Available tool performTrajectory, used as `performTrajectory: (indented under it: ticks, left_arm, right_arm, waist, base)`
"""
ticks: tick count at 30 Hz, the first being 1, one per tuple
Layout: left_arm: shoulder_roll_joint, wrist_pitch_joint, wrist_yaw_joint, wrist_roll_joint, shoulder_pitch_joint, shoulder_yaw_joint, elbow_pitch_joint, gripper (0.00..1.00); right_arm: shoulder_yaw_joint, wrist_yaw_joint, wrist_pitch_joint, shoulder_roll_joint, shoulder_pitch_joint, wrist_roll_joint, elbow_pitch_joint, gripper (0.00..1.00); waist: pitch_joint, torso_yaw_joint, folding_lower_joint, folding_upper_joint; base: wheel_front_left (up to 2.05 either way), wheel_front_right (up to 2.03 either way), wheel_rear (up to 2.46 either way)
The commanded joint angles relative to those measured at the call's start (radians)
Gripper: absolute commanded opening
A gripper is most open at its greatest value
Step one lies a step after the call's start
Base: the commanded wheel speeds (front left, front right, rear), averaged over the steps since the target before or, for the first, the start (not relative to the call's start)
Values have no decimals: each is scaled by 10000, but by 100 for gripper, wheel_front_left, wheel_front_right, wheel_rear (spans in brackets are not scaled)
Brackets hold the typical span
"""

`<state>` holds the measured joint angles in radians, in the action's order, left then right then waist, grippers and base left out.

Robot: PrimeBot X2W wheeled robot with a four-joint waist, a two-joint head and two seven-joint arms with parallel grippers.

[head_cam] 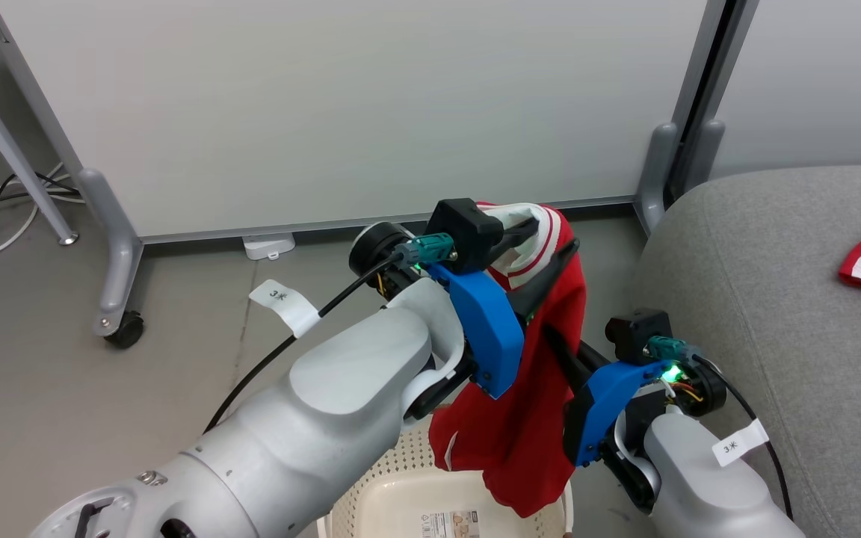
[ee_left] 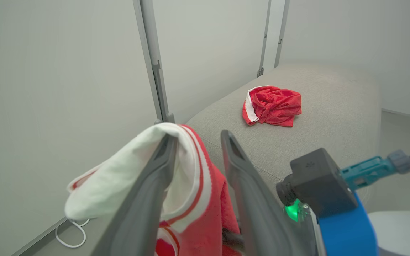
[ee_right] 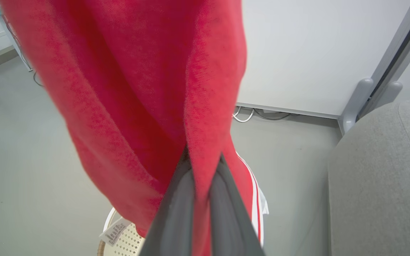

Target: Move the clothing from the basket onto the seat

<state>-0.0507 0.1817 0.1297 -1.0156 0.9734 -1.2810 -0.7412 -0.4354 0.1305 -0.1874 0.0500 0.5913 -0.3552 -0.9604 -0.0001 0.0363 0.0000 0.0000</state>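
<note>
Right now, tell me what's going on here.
The robot holds a red garment up over the basket. The right gripper is pinched shut on the cloth lower down. The left gripper is open, with the garment's white collar draped over one finger. A second red garment lies crumpled on the grey sofa cushion, apart from both grippers.

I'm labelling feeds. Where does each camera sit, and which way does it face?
Head: up top, looking down on the red garment above the basket; both forearms show.
Left wrist: along the left claw, towards the seat and a second garment.
Right wrist: along the right claw, pinching the red garment, wall beyond.
All share the red garment and seat.
</note>
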Motion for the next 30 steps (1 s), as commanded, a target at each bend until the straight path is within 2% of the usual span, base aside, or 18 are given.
performTrajectory:
  ticks: [1,10,17,27,30]
  left_arm:
    - [4,27,8,-33,-79,-17,-41,100]
    - [-14,404,8,-132,-352,9,-379,100]
    - [-481,836,7,56,-963,741,-166,100]
    - [-1928,846,-594,2477,-3740,3927,2487,100]
    - [-2210,847,-705,3190,-4743,4959,3256,100]
  right_arm:
    - [-1,3,-73,8,221,-73,-52,0]
    - [96,5,-291,8,372,-108,-315,0]
    - [274,5,-481,6,492,54,-300,0]
    - [316,5,-613,8,478,267,426,0]
    - [308,3,-573,6,440,394,712,0]
  waist:
    - [0,-2,0,0]
    - [8,-31,0,0]
    - [153,-145,0,0]
    - [462,-944,0,0]
    - [561,-1261,0,0]
  base:
    - [0,0,0]
    - [0,0,0]
    - [0,0,0]
    - [0,0,0]
    - [0,0,0]
